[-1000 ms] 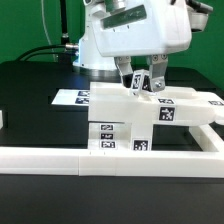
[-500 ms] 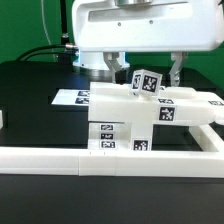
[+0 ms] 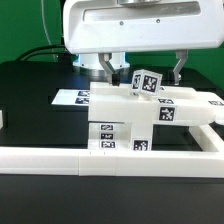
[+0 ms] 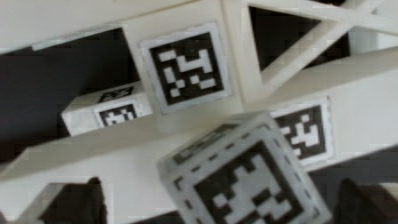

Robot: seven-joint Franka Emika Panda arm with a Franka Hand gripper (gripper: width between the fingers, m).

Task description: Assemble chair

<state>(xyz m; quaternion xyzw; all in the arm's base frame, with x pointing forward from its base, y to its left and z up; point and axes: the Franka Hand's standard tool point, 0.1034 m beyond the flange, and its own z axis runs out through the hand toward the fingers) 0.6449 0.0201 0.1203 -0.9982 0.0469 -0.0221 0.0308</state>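
- Evidently partway through: several parts of the chair [image 3: 125,112] already joined into one blocky piece, sitting directly below the end effector [image 3: 144,70] on the black bench [image 3: 30,110].
- Gripping nothing: jaws spread wide, one finger [image 3: 108,66] on each side of a short tagged post [image 3: 147,82], clear of it on both sides.
- Hard to tell whether that post, leaning a little, is fully seated in the part beneath or only resting there.
- Probably left to do: straightening and seating this post, then adding any further parts; no loose ones in sight.
- Just under the fingertips in the wrist view, a thick white beam, so little sideways room low down.
- Well below the end effector, toward the exterior camera, a long border rail [image 3: 100,158] hemming in the chair's near edge.
- Off to one side, the marker board [image 3: 68,97] flat on the bench.
- Open room straight up, and within the gap between the jaws.
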